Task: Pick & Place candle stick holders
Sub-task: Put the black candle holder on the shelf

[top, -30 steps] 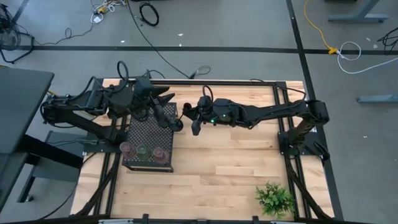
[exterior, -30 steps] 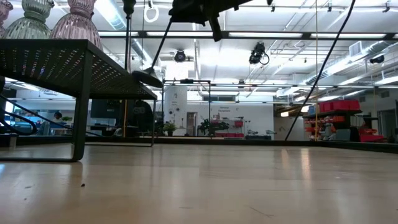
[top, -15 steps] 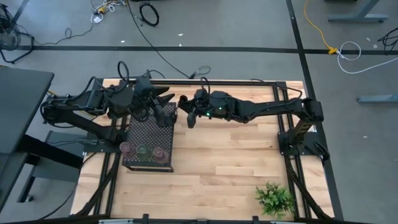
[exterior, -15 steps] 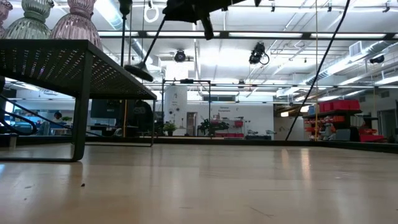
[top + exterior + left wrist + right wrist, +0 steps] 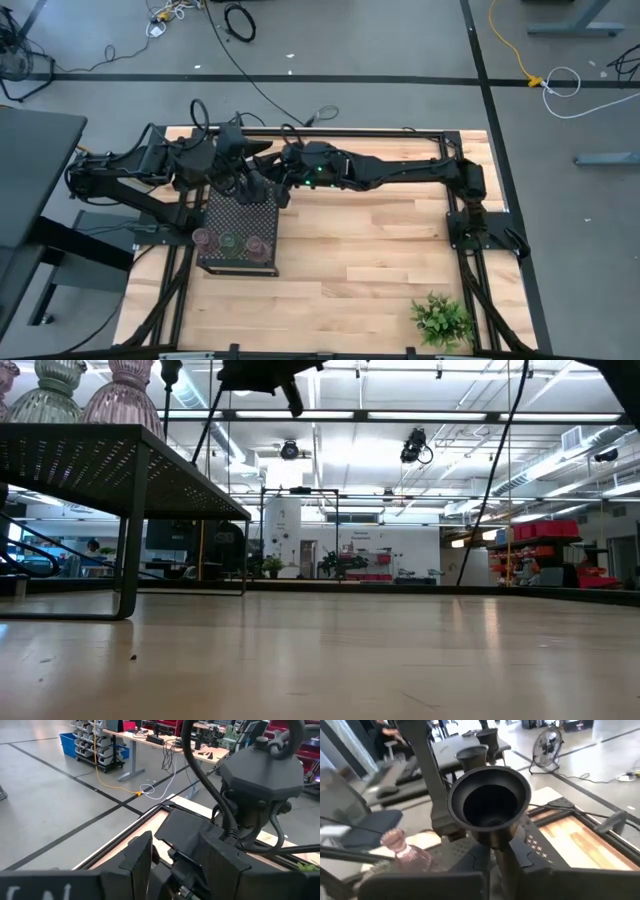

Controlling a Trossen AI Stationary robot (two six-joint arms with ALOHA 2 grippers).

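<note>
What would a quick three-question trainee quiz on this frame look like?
1. True or false: the green plant stands on the table, off the black perforated stand.
2. How many glass holders stand on the stand? A two, B three, C six.
3. What is the right gripper shut on?

Key: 1 true. 2 B. 3 a black candle stick holder, gripped by its stem.
</note>
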